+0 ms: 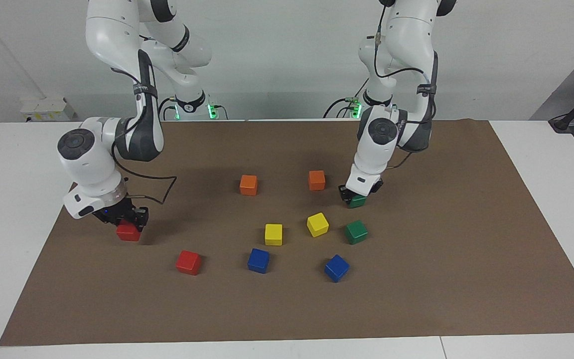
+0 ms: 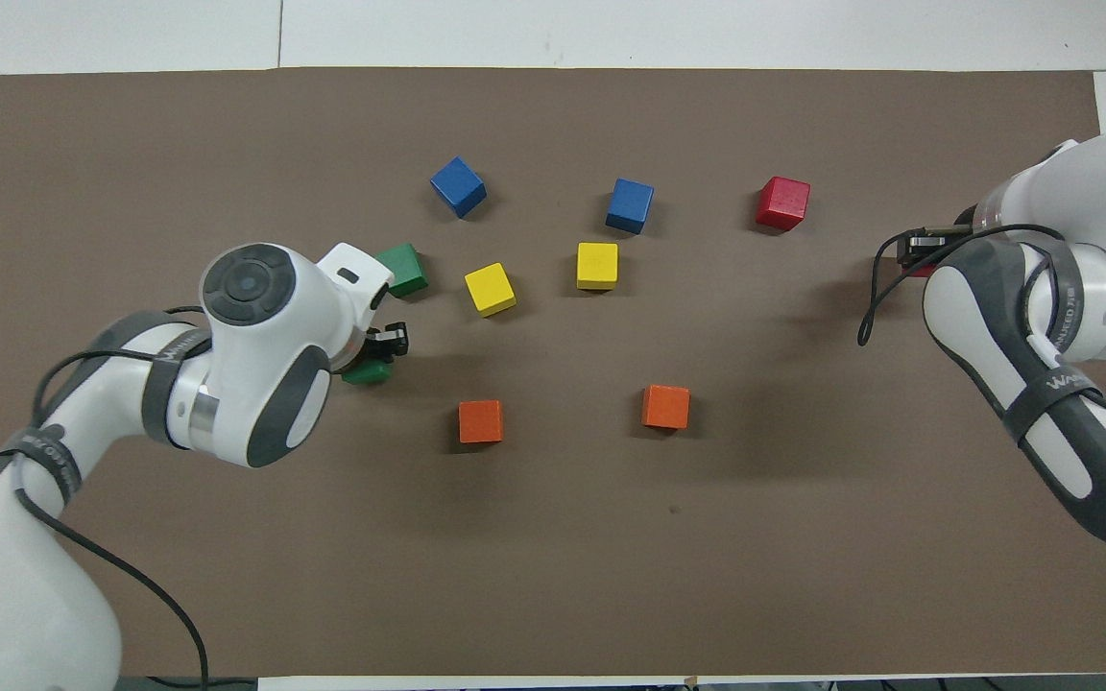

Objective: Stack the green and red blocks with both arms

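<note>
My right gripper [image 1: 123,219] is shut on a red cube [image 1: 128,232] and holds it low over the brown mat, toward the right arm's end; in the overhead view [image 2: 916,251] only a sliver of that cube [image 2: 918,272] shows. The second red cube [image 1: 188,262] [image 2: 783,202] lies free on the mat. My left gripper [image 1: 359,193] [image 2: 382,347] is shut on a green cube [image 1: 357,201] [image 2: 367,373] close to the mat, beside an orange cube. The second green cube [image 1: 356,232] [image 2: 403,270] lies free, farther from the robots.
Two orange cubes [image 1: 248,185] [image 1: 317,180], two yellow cubes [image 1: 273,234] [image 1: 317,224] and two blue cubes [image 1: 258,260] [image 1: 336,268] lie scattered mid-mat. The brown mat [image 1: 416,299] covers the white table.
</note>
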